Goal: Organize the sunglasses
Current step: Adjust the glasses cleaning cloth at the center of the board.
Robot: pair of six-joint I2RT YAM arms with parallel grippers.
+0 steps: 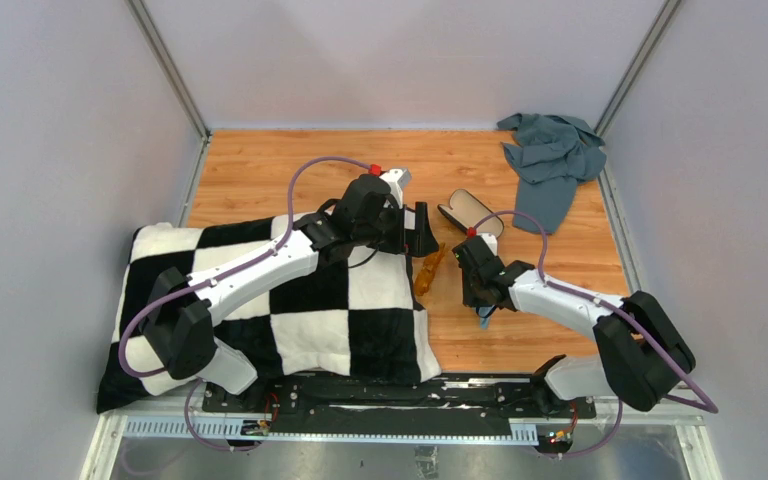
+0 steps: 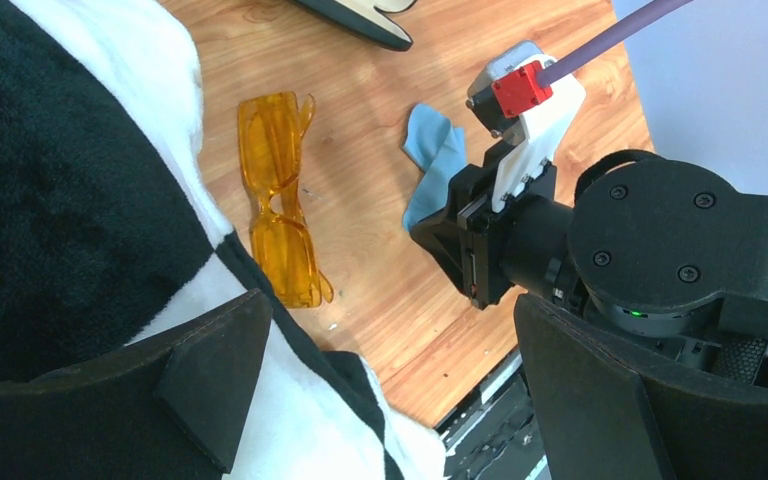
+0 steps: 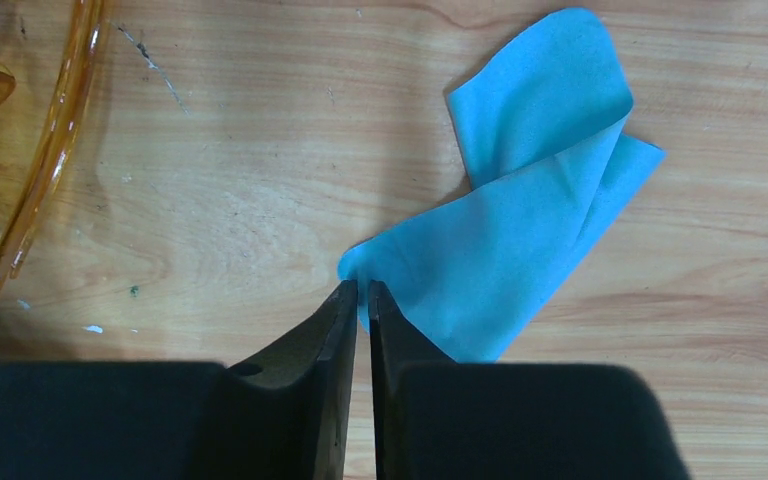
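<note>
Saw a plush black-and-white checkered blanket [image 1: 290,300] spread over the near left corner of the wooden bench [image 1: 260,170]. Right of it, toward the near edge, found the right fingers [image 3: 348,320] narrowed to a slit and pinching a corner of a thin blue cloth [image 3: 530,230], soft, creased and folded over itself on the wood. Just beyond, about mid-bench, found the sunglasses [image 2: 280,210]: one slim folded pair, translucent amber-orange in frame and lenses alike, glossy plastic, lying flat on bare wood with one end at the blanket's edge. Held by nothing. Noted the left fingers [image 1: 422,235] hanging above and just beyond them, spread wide, black and wedge-shaped, gripping nothing. Farther toward the far edge, noted a black oblong case [image 1: 470,212], rounded at the ends, lying open with its beige lining showing. In the far right corner, saw a crumpled grey-blue cloth [image 1: 552,155] heaped on the wood.
</note>
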